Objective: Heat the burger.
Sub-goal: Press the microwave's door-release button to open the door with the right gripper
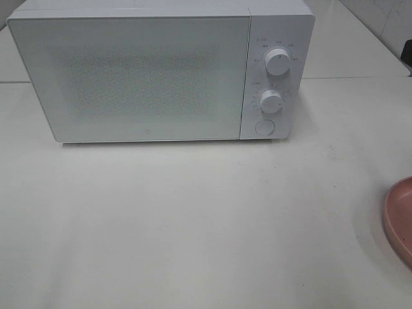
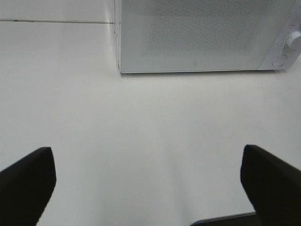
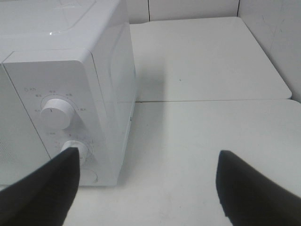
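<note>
The burger is out of view in every frame. A white microwave (image 1: 148, 77) stands at the back of the table with its door shut; it also shows in the left wrist view (image 2: 202, 35) and the right wrist view (image 3: 70, 70). My left gripper (image 2: 148, 188) hovers over bare table in front of the microwave, open, with nothing between its black fingers (image 2: 26, 181). My right gripper (image 3: 146, 188) is open beside the microwave's control panel, and its dark fingers (image 3: 42, 188) hold nothing. Only a dark bit of my right gripper appears in the exterior high view.
Two white knobs (image 1: 277, 61) (image 1: 271, 100) and a round button (image 1: 264, 127) sit on the microwave's right panel. A pink plate (image 1: 400, 219) pokes in at the right edge of the table. Tiled wall rises at the back right.
</note>
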Action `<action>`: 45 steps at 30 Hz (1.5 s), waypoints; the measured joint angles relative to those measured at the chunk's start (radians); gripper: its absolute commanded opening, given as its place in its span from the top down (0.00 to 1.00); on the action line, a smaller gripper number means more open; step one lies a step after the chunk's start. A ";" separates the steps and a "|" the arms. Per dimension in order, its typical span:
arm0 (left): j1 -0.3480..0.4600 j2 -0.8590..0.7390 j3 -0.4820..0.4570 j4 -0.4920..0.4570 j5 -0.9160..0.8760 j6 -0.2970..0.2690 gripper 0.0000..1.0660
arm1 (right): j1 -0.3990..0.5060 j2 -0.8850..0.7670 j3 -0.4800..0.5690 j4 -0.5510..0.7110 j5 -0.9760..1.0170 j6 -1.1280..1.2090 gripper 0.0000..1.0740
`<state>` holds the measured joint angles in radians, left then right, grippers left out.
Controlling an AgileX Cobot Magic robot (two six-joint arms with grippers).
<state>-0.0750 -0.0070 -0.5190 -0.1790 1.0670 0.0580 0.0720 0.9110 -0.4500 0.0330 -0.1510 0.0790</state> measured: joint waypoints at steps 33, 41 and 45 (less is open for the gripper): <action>0.000 0.000 0.000 0.000 0.000 0.000 0.06 | 0.300 0.550 0.221 0.374 -0.889 -0.223 0.30; 0.000 0.000 0.000 0.000 0.000 0.000 0.06 | 0.538 0.680 0.214 0.603 -1.033 -0.267 0.30; 0.000 0.000 0.000 0.000 0.000 0.000 0.06 | 0.618 0.734 0.176 0.695 -1.041 -0.279 0.30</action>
<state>-0.0750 -0.0070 -0.5190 -0.1790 1.0670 0.0580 0.6900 1.6450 -0.2740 0.7280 -1.1920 -0.2000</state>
